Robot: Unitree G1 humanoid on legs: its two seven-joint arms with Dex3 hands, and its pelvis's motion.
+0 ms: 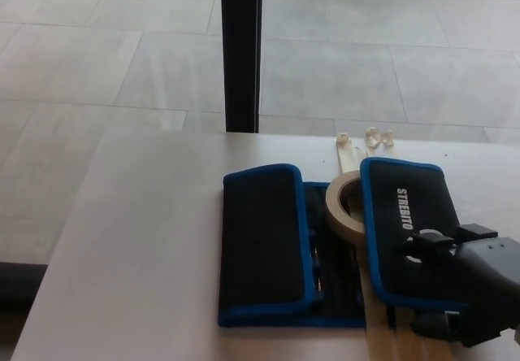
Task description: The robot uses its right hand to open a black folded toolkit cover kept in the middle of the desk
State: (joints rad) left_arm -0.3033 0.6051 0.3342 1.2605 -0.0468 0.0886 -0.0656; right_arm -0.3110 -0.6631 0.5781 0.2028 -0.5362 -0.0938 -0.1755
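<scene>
Toolkit cover (268,247) lies in the middle of my worktop (146,239), black with blue edges. Its two side flaps are folded in. My right robot hand (467,292) rests on the right flap at about four o'clock; I cannot tell if it grips. The cloth looks soft, light and bendy. I think the blue edge is best to hold.

A single head view looks steeply down and forward from above the desk (146,239), close to its near edge. It faces outward past the far edge to tiled floor (390,60) and a dark post (241,52).
</scene>
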